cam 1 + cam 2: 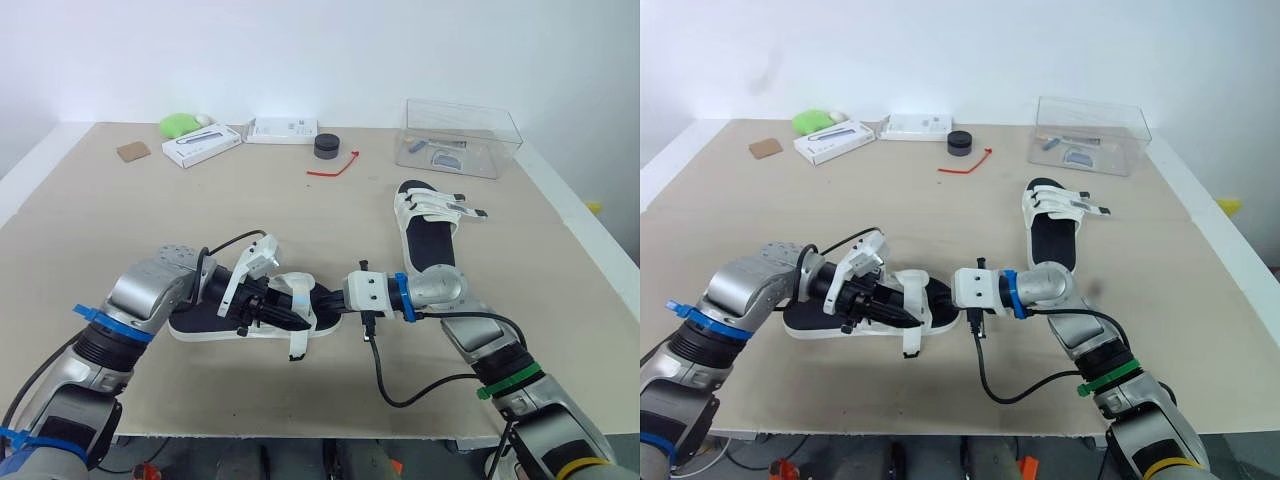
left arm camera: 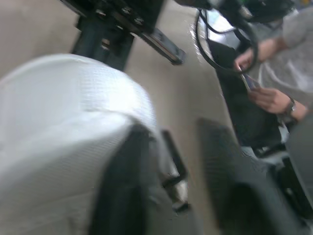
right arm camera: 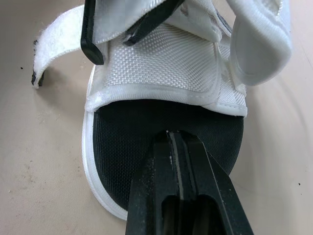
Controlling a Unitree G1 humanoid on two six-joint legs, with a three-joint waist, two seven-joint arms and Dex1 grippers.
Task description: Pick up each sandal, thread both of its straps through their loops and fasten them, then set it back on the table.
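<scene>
Table (image 1: 100, 220): beige top against a white wall, odds and ends way at the back, plenty of room up front.
Left gripper (image 1: 262, 312): in among the white straps of the near sandal (image 1: 200, 322). Honestly can't tell if it's clamped on anything or just nosing in.
Near sandal: flat on the table at the front, between the two arms. One loose strap (image 3: 54, 32) hangs off its side, not threaded.
Right gripper (image 3: 175, 142): pinched together with nothing in it, tips at the black footbed at the sandal's end. Looks to me like it's pinning the thing down.
Other sandal (image 1: 430, 235): further back on the right, on the table, well apart, nobody touching it.
Doing it well: my take is to keep the sole pinned, catch the loose strap near its tip, feed it flat through the black loop (image 3: 91, 34) with no twist, then fold it back and press.
Hard to see: which strap the left side is on, and whether the second strap is through. A person's hand (image 2: 271, 100) shows off beyond the table.
</scene>
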